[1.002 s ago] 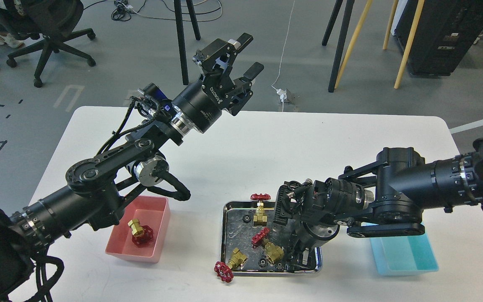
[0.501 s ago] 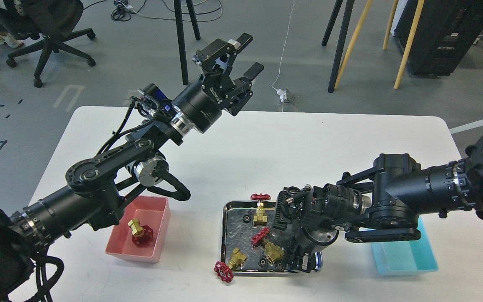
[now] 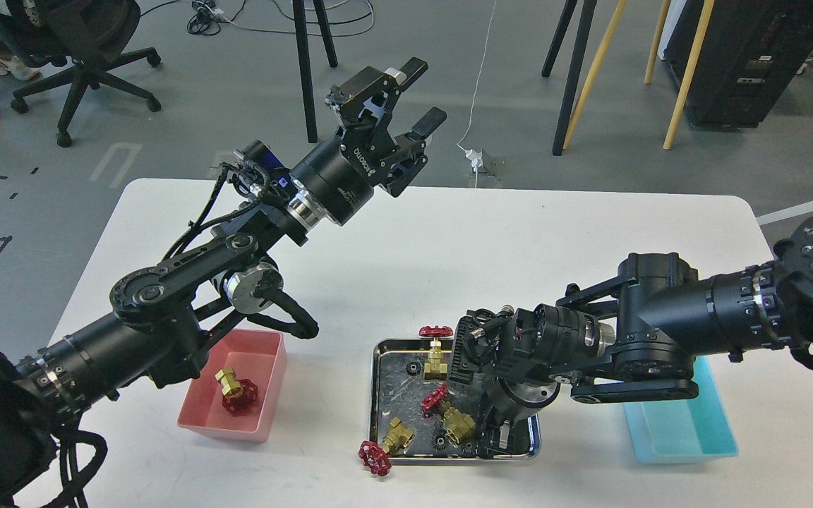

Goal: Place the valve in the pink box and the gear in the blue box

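One valve (image 3: 236, 390) lies in the pink box (image 3: 269, 374) at the front left. Three more valves (image 3: 436, 356) (image 3: 452, 416) (image 3: 389, 443) lie in the steel tray (image 3: 376, 395); the red handwheel (image 3: 372, 457) of the last hangs over the tray's front left corner. Tiny black gears (image 3: 412, 366) (image 3: 440, 442) lie between them. My right gripper (image 3: 497, 436) points down into the tray's right side; its fingers are dark and I cannot tell them apart. The blue box (image 3: 682, 427) sits empty under my right arm. My left gripper (image 3: 417, 95) is open and empty, raised above the table's far edge.
My left forearm passes above the pink box's far left side. My right forearm crosses over the blue box's far end. Beyond the table are an office chair (image 3: 75, 42), stand legs (image 3: 304, 63) and a floor socket (image 3: 478, 159).
My right arm has shifted left over the tray, and the gripper sits lower in it. The tray and its valves have slid slightly left. My left arm has barely moved.
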{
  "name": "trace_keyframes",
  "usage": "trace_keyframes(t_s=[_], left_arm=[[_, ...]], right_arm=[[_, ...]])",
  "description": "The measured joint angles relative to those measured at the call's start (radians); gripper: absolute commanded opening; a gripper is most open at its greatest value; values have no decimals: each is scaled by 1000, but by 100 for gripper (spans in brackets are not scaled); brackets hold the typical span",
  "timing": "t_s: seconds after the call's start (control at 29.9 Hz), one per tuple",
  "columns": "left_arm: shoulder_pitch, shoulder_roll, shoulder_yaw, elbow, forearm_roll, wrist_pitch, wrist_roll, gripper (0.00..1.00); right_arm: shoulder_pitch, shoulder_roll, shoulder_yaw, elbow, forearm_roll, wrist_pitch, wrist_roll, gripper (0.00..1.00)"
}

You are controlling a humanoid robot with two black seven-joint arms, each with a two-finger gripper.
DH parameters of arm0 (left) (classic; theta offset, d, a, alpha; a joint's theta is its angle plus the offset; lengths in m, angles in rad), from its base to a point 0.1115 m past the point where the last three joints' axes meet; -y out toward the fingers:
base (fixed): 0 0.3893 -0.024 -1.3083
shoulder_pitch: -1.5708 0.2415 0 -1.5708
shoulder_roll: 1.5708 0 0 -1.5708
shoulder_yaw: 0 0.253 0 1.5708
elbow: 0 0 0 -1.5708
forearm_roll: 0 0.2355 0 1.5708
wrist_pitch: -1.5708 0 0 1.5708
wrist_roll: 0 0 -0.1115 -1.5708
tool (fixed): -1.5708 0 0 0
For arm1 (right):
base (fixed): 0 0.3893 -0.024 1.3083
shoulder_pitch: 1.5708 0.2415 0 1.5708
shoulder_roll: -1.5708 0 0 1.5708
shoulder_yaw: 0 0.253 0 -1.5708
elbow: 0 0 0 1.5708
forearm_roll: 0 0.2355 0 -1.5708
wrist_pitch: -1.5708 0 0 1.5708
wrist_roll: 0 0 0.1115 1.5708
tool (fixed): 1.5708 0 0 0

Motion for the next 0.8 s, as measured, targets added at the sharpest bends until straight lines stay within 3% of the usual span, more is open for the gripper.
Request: trace_keyframes(t_s=[0.37, 0.63, 0.8], left_arm=[[0, 0, 0, 0, 0, -1, 0, 71], [-1, 0, -1, 1, 0, -1, 0, 71], [-1, 0, -2, 1, 0, -1, 0, 71]], right_arm=[[-6, 14, -3, -8, 0, 0, 0, 44], [-7, 14, -5, -7, -1, 0, 0, 20], [-5, 13, -5, -7, 0, 0, 0, 15]])
